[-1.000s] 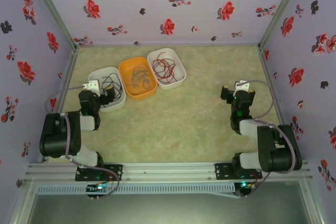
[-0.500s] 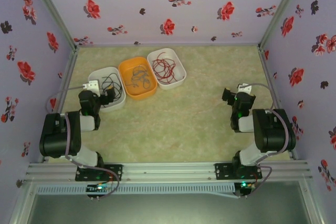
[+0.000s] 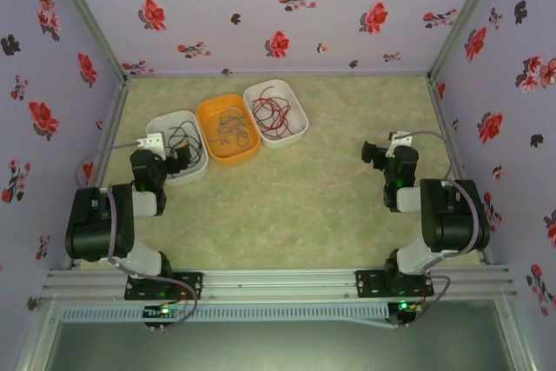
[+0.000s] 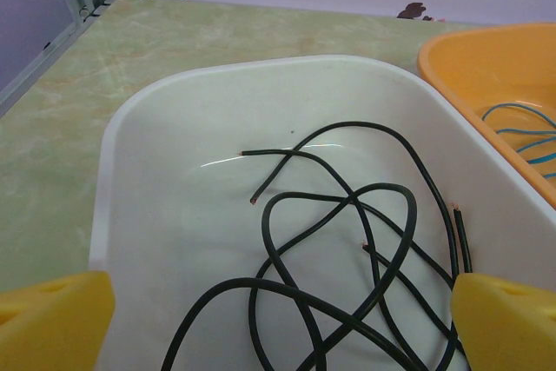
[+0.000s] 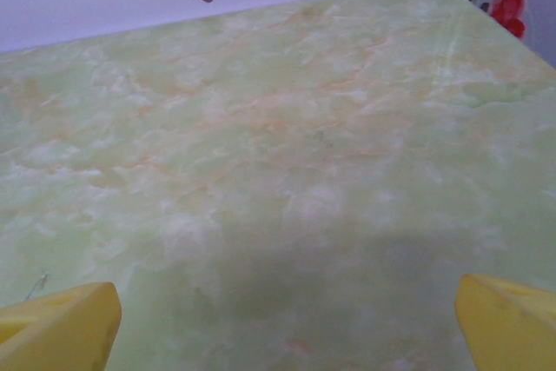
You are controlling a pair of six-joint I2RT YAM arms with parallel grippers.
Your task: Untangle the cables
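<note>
Left wrist view: the left gripper [image 4: 280, 323] hangs with its yellow fingers spread wide over a white bin [image 4: 165, 136], where the black cables [image 4: 347, 241] lie in loose crossing loops (bare copper ends showing). Just beside it, an orange bin [image 4: 495, 58] holds the blue-green cables [image 4: 521, 132]. From the top camera, the red cables [image 3: 271, 109] coil in a second white bin [image 3: 298, 110] touching the orange one. The right gripper [image 5: 282, 319], likewise spread and holding nothing, sits above bare table [image 5: 278, 128], well apart from the bins.
</note>
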